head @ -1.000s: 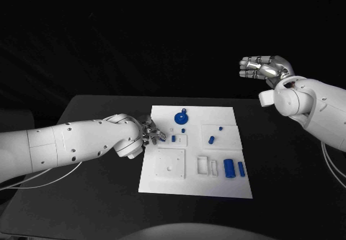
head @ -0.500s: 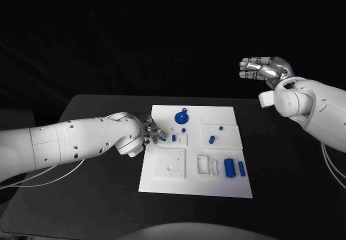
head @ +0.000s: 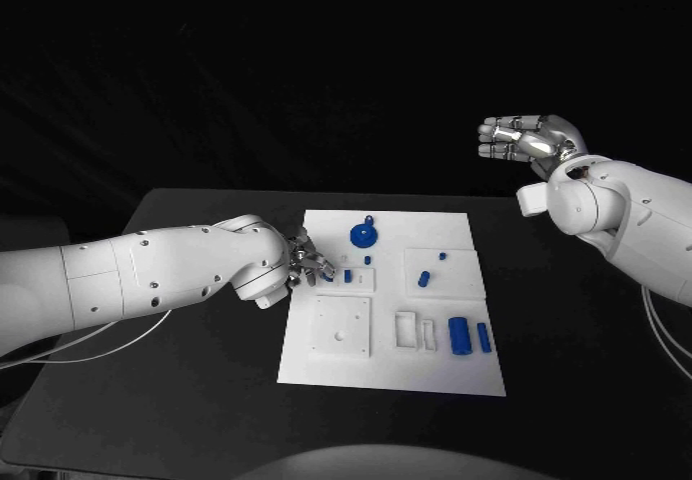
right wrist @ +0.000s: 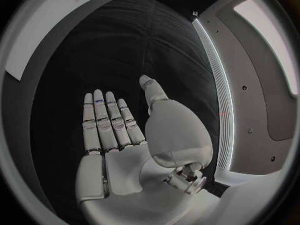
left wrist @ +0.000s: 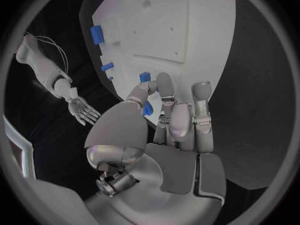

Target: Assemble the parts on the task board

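The white task board point(head: 433, 375) lies in the middle of the black table. My left hand point(head: 302, 266) is at the board's left edge. In the left wrist view its thumb and fingers point(left wrist: 180, 116) close round a small blue part point(left wrist: 147, 109), and a second small blue part point(left wrist: 145, 77) sits just past the fingertips. Further blue parts are on the board: a round piece with a tab point(head: 362, 236), small pegs point(head: 424, 279) and two cylinders point(head: 459, 336). My right hand point(head: 531, 138) is raised high behind the board's far right, fingers straight and holding nothing point(right wrist: 109, 122).
A raised white square plate point(head: 342, 328) and two white blocks point(head: 408, 329) sit on the near half of the board. Black table point(head: 173, 420) surrounds the board on all sides. My left forearm point(head: 130, 275) lies across the table's left side.
My left forearm has shifted slightly toward the board, and the hand has edged a little to the right at the board's left edge. The right hand has not moved.
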{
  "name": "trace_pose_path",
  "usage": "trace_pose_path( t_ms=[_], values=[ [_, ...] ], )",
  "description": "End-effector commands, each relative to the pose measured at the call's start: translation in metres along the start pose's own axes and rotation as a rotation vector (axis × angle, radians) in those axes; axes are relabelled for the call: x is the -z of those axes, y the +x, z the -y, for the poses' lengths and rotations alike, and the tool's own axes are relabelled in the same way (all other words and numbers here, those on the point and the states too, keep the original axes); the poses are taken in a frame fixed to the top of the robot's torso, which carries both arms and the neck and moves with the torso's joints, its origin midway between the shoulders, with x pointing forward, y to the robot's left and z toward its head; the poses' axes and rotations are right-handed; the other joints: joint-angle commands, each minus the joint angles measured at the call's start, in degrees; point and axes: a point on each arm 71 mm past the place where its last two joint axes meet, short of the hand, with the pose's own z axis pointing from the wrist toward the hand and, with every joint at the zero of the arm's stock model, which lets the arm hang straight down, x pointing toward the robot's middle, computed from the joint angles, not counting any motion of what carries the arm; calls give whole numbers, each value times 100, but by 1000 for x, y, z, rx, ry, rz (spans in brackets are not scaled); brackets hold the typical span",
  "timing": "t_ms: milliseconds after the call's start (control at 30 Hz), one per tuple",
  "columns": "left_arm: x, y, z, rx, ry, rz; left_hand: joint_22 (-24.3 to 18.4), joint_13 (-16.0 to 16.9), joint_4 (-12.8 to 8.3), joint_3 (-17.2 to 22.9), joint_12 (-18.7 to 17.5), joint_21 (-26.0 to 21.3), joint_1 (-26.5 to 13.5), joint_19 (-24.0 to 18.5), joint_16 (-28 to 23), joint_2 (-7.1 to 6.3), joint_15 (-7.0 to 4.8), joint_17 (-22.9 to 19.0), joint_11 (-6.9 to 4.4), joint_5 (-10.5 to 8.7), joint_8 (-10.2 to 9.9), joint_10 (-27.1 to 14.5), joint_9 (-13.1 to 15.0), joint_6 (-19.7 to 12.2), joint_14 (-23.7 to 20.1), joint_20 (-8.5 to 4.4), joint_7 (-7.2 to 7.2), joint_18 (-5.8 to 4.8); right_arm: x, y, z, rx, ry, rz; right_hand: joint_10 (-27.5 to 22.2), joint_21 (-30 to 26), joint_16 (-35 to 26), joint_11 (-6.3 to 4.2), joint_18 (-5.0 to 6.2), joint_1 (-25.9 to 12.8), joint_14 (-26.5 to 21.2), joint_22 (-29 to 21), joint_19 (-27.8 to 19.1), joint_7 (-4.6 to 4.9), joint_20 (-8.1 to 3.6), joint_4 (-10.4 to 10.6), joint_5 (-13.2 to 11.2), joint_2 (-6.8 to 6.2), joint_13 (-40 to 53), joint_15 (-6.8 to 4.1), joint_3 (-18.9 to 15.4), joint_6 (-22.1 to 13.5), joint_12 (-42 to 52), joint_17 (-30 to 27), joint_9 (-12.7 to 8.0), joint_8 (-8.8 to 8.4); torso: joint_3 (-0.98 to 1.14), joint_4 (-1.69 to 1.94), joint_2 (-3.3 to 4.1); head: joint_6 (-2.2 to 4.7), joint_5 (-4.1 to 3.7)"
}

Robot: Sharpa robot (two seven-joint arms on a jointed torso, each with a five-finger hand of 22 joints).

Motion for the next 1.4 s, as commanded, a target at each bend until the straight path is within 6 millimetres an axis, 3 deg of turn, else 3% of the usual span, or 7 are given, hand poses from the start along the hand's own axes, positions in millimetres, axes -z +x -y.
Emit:
trace_pose_path(
  t_ms=[33,933,1400],
  values=[
    [0,6,1,-49,-10,-64,196,-8,-190,202,17,-2,-17,-21,23,56,19,3,-73,17,16,226,9,943,23,30,-595,-6,0,2,0,2,-10,-20,-10,-13,-4,-10,-35,-12,-37,-3,-34,41,13,-24,21,48,-7,-6,1,-13,-23,7,-9,-23,-1,2,-4,-13,0],
    [-2,1,2,-101,-4,-13,196,-16,-208,211,29,20,-39,-28,28,81,20,21,-76,17,15,228,28,948,26,30,-597,-9,1,3,3,2,-5,-21,-10,-13,-4,-10,-35,-12,-37,-3,-34,41,13,-24,21,48,-7,-6,1,-13,-23,7,-9,-23,-7,-1,-2,-18,10],
    [-3,5,3,-102,-20,-89,191,-28,-218,218,25,3,-43,-39,21,98,22,15,-74,2,15,226,55,928,22,33,-594,-4,1,3,4,1,-2,-24,-24,-15,-4,-9,-33,-33,-43,-4,-48,40,15,-63,22,58,-7,-3,23,-22,-23,7,-9,-23,-2,0,-4,-43,2]
  ],
)
